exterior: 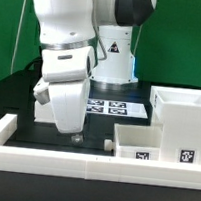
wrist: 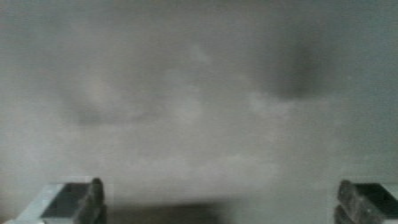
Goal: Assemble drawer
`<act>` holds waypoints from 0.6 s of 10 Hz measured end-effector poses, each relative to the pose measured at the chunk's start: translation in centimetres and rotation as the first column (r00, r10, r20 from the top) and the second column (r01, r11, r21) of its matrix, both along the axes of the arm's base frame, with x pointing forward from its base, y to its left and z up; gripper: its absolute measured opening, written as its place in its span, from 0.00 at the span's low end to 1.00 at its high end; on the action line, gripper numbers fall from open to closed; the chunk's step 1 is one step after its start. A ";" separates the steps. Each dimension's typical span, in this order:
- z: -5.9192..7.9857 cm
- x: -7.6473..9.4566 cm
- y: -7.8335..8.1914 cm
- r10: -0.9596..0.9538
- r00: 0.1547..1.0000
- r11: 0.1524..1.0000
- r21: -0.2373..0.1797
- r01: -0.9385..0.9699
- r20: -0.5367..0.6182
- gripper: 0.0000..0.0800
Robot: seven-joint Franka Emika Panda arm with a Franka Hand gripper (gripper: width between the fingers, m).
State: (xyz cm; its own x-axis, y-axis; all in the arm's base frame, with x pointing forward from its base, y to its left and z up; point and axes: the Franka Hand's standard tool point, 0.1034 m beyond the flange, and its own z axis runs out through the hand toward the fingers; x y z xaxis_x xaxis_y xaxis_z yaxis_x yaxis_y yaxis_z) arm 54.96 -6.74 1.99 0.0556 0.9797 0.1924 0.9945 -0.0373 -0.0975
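Note:
The white boxy housing (exterior: 184,109) stands at the exterior view's right, its open top showing. One small white tagged tray sits in front of it, nearer the middle. My gripper (exterior: 73,136) hangs low over the dark table, to the left of the tray and apart from it. In the wrist view my gripper (wrist: 217,202) is open: the fingertips (wrist: 75,200) stand wide apart with only a blurred grey surface between them. It holds nothing.
The marker board (exterior: 114,107) lies flat behind my gripper. A low white border wall (exterior: 42,155) runs along the front and up the left side. The arm's base (exterior: 113,60) stands at the back.

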 end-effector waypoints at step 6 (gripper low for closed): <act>0.1 0.5 5.0 -0.070 0.997 0.997 0.010 0.070 -0.027 0.81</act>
